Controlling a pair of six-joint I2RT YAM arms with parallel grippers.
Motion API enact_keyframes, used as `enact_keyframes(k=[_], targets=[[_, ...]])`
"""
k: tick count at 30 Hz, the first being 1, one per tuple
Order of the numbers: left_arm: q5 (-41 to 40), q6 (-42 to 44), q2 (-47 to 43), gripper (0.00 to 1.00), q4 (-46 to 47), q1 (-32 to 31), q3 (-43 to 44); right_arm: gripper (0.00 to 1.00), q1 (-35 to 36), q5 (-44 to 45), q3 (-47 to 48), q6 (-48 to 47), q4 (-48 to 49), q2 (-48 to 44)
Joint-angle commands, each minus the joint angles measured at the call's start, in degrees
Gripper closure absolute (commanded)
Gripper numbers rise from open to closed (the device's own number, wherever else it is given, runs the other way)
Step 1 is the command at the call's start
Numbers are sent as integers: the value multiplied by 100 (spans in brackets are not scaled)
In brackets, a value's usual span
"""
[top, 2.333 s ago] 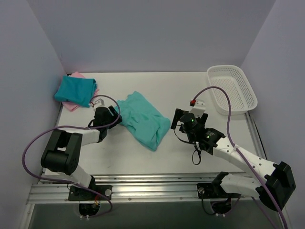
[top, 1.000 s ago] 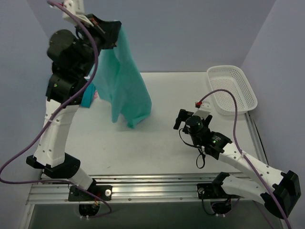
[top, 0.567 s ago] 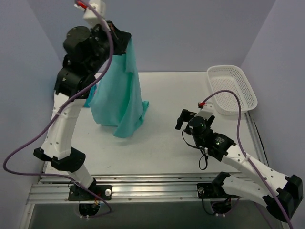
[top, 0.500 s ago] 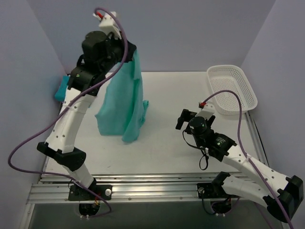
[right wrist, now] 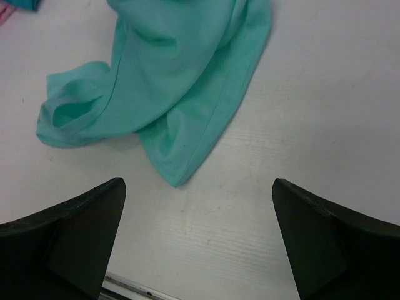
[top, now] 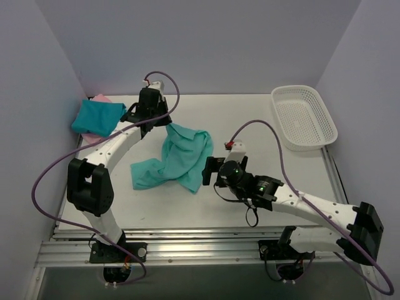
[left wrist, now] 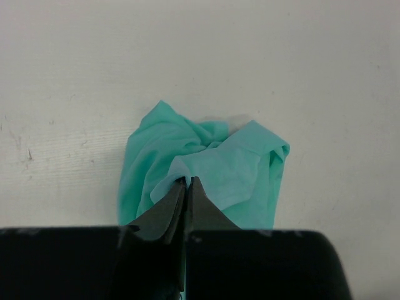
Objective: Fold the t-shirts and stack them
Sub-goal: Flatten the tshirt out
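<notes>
- Top external view is showing us holding the light teal-green shirt by its far corner with the left gripper. The shirt is lying crumpled near the middle of the surface.
- Left wrist view is backing this up. The left jaws are clenched on a thin fold of the fabric, with the rest bunching on the surface beyond them.
- We are judging that this edge pinch is there so the cloth can be pulled out flat before any fold.
- The right gripper is hovering just beside the shirt's near tip, its jaws spread wide and grasping nothing. We are reading that as readiness to take a second corner, since one pinch alone is leaving the cloth rumpled.
- The darker teal-blue shirt is lying on the pink shirt at the far left corner, well apart from the working area. That pile is probably serving as the stack.
- We are counting three shirts, two grippers and one white mesh basket, which is sitting at the far right with nothing visible inside.
</notes>
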Motion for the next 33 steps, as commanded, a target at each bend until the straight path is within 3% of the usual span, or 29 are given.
enact_keyframes(k=[1, 9, 20, 26, 27, 33], targets=[[8, -53, -352, 98, 822, 34, -19, 0, 517, 106, 100, 427, 317, 698], [26, 43, -501, 98, 875, 227, -124, 0, 817, -43, -146, 797, 1433, 1946], [263, -9, -633, 98, 1226, 403, -651, 3, 817, 26, 162, 824, 1996, 3265], [439, -27, -659, 98, 1315, 473, -757, 27, 676, 1, 162, 850, 2435, 4039], [448, -27, -659, 98, 1332, 482, -774, 34, 676, -8, 179, 841, 2453, 4092], [474, -36, -659, 98, 1402, 509, -827, 58, 694, 9, 285, 823, 2392, 4242]])
